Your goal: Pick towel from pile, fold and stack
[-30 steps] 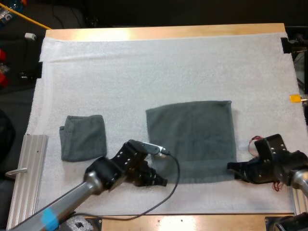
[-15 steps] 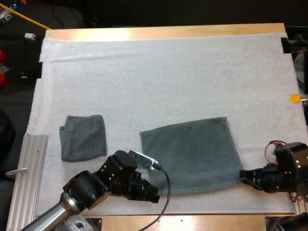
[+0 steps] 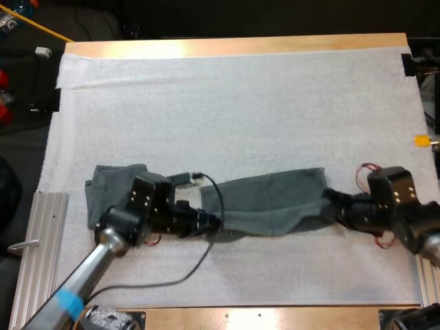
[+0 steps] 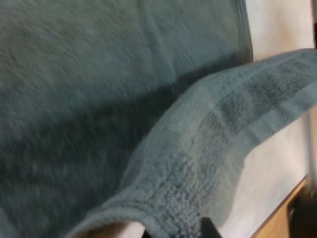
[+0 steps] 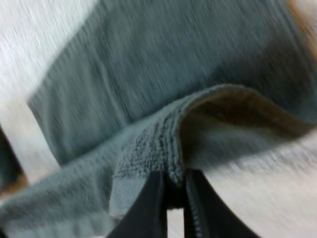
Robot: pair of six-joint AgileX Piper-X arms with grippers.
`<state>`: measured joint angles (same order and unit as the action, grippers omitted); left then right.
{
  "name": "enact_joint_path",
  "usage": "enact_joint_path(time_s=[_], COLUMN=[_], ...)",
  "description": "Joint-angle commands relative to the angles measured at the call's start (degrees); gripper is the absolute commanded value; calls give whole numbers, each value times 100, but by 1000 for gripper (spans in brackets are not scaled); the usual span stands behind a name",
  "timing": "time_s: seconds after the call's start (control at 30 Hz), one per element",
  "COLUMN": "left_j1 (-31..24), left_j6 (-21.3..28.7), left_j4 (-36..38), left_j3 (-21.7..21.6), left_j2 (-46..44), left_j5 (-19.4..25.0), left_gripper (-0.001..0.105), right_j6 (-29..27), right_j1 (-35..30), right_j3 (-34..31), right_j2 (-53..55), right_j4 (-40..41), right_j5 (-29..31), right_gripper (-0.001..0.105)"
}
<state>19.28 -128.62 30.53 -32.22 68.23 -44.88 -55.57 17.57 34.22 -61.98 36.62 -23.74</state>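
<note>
A: The left tool (image 3: 213, 222) is clamped on the towel (image 3: 271, 203) at its left near corner. The right tool (image 3: 327, 200) is clamped on its right end. The towel's near edge is raised between them, in a long band over the white mat (image 3: 240, 103).
B: What do the wrist views add?
A: The right one has two black fingers (image 5: 148, 208) pinching a thick rolled hem from both sides. The left one has the hem arching over the flat layer beneath, with the wooden edge of the desk (image 4: 276, 220) just past the mat.
B: And the stack?
A: A folded towel (image 3: 113, 196) lies at the mat's left, partly under the left arm (image 3: 103, 251) and near a ribbed metal rail (image 3: 41, 237).
B: Room to move?
A: The mat's far half lies open, right up to the desk's far edge.
</note>
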Motion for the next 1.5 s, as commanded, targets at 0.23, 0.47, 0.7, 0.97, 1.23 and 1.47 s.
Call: enact_joint_path(time_s=[0.23, 0.47, 0.7, 0.97, 1.23, 1.47], left_j1=[-507, -680, -681, -681, -681, -681], left_j6=[-6, -134, -136, -136, -205, -185], left_j4=[-489, -928, -1139, -1140, -1169, -1217], left_j3=[-17, -17, -17, -17, -246, -612], left_j2=[684, 781, 973, 1166, 1166, 837], left_j5=[-260, 27, -45, -45, -91, -18], left_gripper=[0, 0, 0, 12, 58, 58], right_j6=[487, 487, 487, 487, 487, -180], right_j1=[2, 2, 2, 2, 2, 2], right_j3=[28, 28, 28, 28, 28, 101], right_j2=[-673, -736, -736, -736, -736, -475], right_j4=[-890, -1033, -1111, -1150, -1947, -2656], right_j5=[286, 972, 1115, 1114, 832, 636], right_gripper=[0, 0, 0, 0, 51, 70])
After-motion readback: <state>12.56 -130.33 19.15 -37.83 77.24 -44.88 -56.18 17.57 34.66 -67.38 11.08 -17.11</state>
